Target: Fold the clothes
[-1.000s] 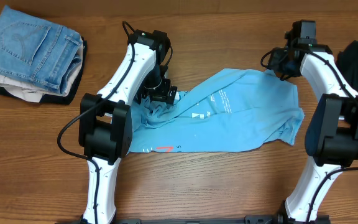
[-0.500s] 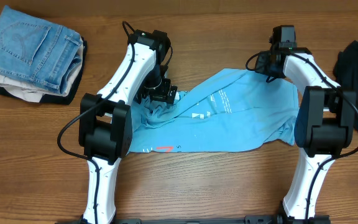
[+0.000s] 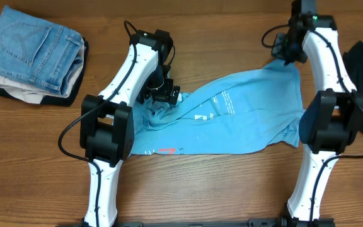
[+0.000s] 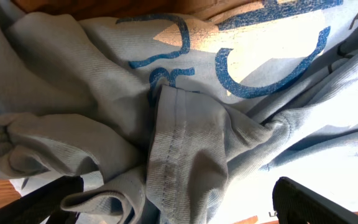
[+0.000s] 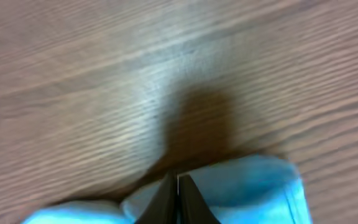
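The right gripper [image 5: 178,190] is pinched narrow on a fold of the blue T-shirt [image 3: 244,120]. In the right wrist view the cloth sits between its closed tips, over bare wood. Over the last half second this gripper has moved toward the upper right of the overhead frame, taking the shirt's upper right corner with it. That edge now lies drawn out further than before, so this looks like a spreading pull rather than a fold.

The left gripper [image 4: 179,199] has not moved. Its tips stand wide apart, straddling a bunched, seamed wad of the shirt left of centre.

The shirt lies across the middle of the table [image 3: 232,189], smoother on the right and still crumpled on the left. That side likely needs flattening before any fold.

A stack of jeans [image 3: 27,41] sits in the upper left, and a dark garment [image 3: 361,60] lies at the right edge.
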Available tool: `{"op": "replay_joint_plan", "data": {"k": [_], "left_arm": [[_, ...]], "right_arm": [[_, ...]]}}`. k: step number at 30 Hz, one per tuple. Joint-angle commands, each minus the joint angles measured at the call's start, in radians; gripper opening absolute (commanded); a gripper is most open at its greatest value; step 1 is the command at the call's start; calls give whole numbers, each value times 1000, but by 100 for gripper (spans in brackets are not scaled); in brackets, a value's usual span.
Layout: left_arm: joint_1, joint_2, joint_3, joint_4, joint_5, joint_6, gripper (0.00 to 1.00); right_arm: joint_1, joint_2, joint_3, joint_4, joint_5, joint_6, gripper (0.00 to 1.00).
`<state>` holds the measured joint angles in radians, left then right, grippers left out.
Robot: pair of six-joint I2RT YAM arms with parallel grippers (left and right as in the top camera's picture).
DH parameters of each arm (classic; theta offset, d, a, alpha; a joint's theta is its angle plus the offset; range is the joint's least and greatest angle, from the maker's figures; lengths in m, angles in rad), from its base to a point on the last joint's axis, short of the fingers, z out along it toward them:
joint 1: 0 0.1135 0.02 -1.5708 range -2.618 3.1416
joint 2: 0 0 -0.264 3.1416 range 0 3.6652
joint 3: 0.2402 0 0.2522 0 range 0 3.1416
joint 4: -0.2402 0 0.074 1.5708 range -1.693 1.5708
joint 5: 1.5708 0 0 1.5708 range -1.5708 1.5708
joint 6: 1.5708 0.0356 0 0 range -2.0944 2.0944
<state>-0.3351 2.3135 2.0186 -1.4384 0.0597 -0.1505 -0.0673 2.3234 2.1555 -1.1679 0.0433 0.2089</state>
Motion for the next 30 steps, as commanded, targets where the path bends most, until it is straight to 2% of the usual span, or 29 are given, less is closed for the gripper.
{"op": "replay_joint_plan", "data": {"k": [1,5,11,17,24,27,28,29,30], "left_arm": [[-1,-21,22,3,-19,-3,100],[34,-21,22,-2,-18,-3,100],[97,-21,22,-5,-17,14,100],[136,-21,22,-23,-18,39,99],[160,-21,22,-37,-19,42,99],[171,-21,22,-43,-19,42,99],[173,-21,22,-44,-19,42,99],[173,-21,22,-44,-19,42,98],[173,-21,22,-42,-19,42,98]], "right_arm": [[-27,-43,115,-129,-31,2,4],[-86,-135,137,-339,-34,27,4],[-216,-231,136,-523,-45,-3,4],[-262,-231,-51,-493,-45,-26,4],[-274,-231,-415,-307,-45,-26,4],[-292,-231,-510,-241,-82,-26,4],[-295,-231,-530,-224,-101,-37,20],[-295,-231,-534,-220,-114,-54,47],[-295,-231,-534,-216,-126,-60,64]]}}
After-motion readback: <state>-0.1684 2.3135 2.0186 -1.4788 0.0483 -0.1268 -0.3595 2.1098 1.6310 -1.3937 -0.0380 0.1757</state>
